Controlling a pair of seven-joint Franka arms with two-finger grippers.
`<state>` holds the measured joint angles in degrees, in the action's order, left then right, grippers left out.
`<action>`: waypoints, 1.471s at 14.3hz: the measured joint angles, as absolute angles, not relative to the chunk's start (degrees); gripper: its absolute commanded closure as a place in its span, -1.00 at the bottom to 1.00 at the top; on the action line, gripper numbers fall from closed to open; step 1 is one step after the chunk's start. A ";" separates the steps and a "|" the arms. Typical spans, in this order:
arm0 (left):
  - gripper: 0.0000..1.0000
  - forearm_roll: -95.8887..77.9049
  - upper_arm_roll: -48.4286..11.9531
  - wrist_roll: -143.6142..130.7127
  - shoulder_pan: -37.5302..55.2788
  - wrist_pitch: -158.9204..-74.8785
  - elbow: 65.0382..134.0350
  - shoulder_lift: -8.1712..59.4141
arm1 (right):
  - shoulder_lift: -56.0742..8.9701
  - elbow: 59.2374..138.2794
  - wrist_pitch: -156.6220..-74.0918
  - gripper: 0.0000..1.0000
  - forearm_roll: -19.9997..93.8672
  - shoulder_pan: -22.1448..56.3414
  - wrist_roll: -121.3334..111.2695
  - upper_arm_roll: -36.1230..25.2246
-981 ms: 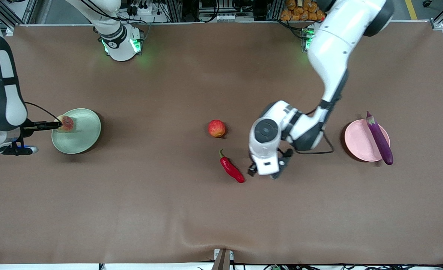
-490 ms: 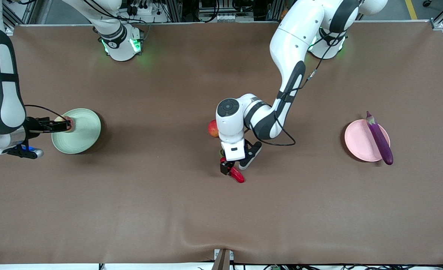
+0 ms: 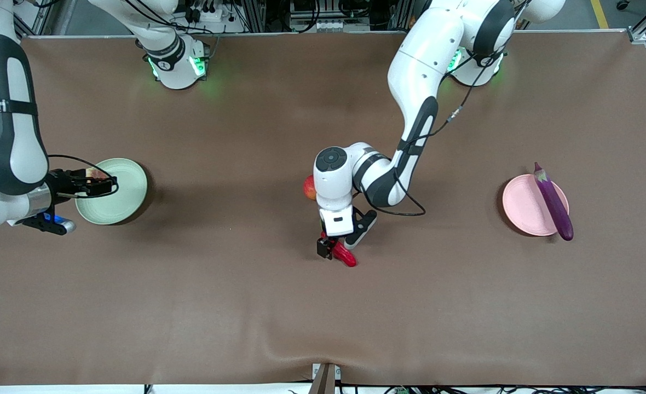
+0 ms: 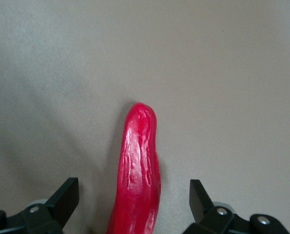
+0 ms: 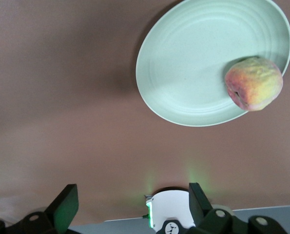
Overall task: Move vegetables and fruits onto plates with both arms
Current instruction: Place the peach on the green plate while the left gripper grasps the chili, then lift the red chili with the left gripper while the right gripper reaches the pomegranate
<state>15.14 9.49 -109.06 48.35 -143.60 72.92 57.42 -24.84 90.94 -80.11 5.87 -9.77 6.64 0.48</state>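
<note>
The red chili pepper (image 3: 347, 257) lies on the table mat near the middle. My left gripper (image 3: 329, 247) is down over its stem half, fingers open on either side of it and not closed on it; the left wrist view shows the chili (image 4: 140, 161) between the two fingers (image 4: 67, 197). The red-orange fruit (image 3: 308, 189) sits just farther from the front camera, half hidden by the left wrist. My right gripper (image 3: 107, 184) hangs open and empty over the green plate (image 3: 123, 200). The peach (image 5: 253, 83) rests on that plate (image 5: 183, 73) near its rim. The purple eggplant (image 3: 553, 202) lies across the pink plate (image 3: 523, 208).
The brown mat has a raised fold at its front edge (image 3: 279, 339). The right arm's green-lit base (image 3: 178, 65) and the left arm's base (image 3: 476, 65) stand along the back edge.
My left arm moved a short way across to the chili and lowered its open fingers around it. My right gripper rose over the green plate and turned above it.
</note>
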 measured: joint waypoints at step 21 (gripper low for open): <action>1.00 13.91 10.92 -94.23 38.10 -124.51 95.97 33.61 | -25.25 92.03 -97.16 -1.00 25.84 13.59 47.50 4.60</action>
<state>13.91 10.92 -94.23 38.10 -124.51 95.97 33.61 -25.25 92.03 -97.16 25.84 13.59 47.50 4.60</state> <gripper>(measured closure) 0.661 0.000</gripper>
